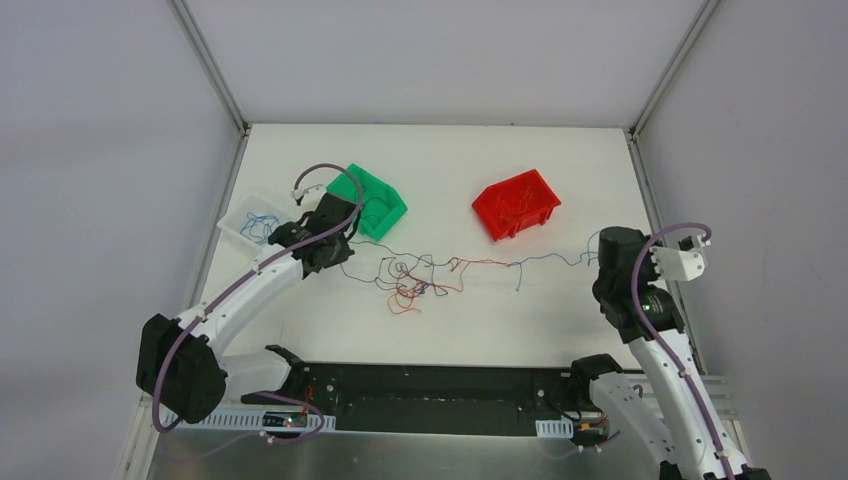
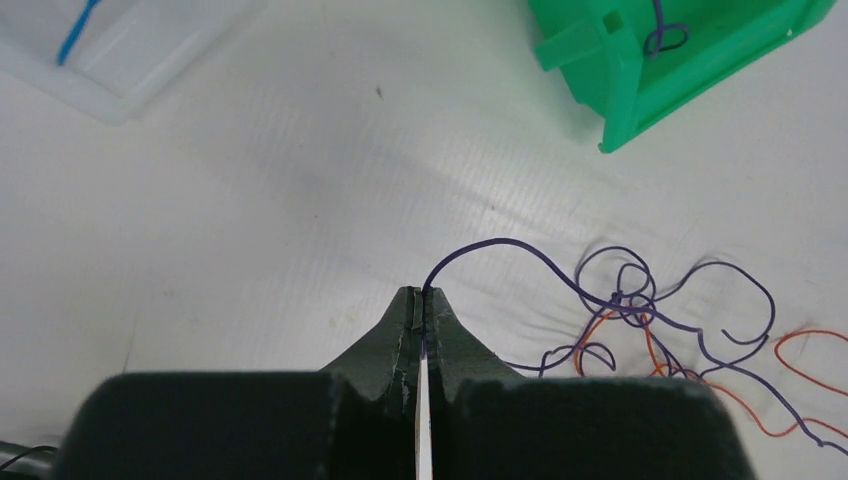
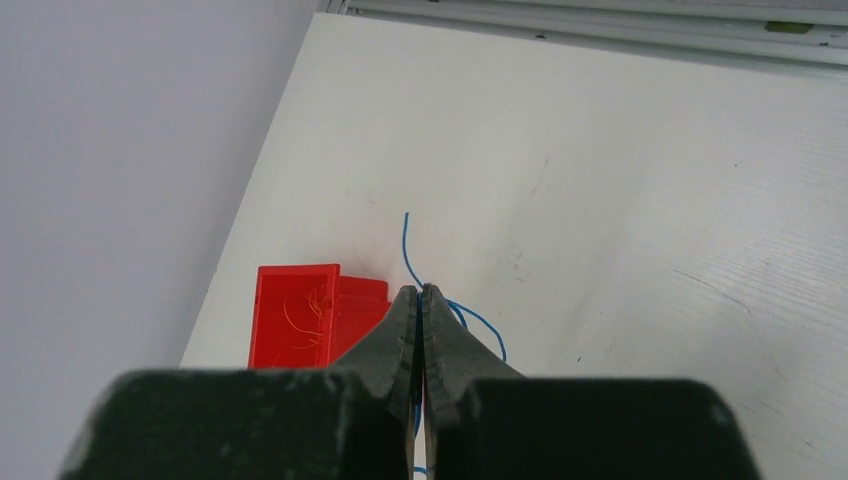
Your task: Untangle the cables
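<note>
The left gripper (image 2: 422, 300) clamps a purple cable (image 2: 495, 241); the tangle (image 2: 640, 310) lies right of its tips. The right gripper (image 3: 421, 297) clamps a blue cable (image 3: 405, 245), with a red bin (image 3: 300, 315) to its left.

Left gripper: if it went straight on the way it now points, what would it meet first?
Likely only bare table: the left gripper, shut on a purple cable, points into the gap between the clear tray and the green bin. Depth is hard to judge.
</note>
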Robot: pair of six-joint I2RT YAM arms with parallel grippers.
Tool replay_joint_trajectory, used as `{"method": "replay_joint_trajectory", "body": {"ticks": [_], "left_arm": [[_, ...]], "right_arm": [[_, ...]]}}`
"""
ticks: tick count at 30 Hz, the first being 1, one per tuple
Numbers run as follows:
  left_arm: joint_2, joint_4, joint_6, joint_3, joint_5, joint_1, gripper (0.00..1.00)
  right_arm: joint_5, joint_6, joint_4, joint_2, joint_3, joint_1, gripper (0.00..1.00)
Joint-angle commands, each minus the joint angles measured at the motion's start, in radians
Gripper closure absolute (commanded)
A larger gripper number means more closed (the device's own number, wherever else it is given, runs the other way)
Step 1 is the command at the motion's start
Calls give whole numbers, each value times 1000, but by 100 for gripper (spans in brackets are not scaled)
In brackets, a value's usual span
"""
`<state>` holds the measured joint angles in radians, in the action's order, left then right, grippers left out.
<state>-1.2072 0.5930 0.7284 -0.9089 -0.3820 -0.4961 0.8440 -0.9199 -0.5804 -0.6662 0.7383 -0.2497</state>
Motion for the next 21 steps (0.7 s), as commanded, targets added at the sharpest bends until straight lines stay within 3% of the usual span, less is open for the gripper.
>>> {"method": "replay_joint_trajectory", "body": {"ticks": [1,6,9,18,21], "left_arm": [[91,111,136,9,-215,3,100],[205,240,291,45,-373,43,100],[284,239,314,85,-378,76,100],[232,210,197,42,-243,79,100],[241,117,61,40,-124,78,100]], "right_arm": [[151,53,-4,32,62,9,100],[289,38,-31,59,54,13,100],[339,33,-46,73,56,14,100],[304,103,-11,76,71,16,100],[195,217,60,91,61,16,100]]}}
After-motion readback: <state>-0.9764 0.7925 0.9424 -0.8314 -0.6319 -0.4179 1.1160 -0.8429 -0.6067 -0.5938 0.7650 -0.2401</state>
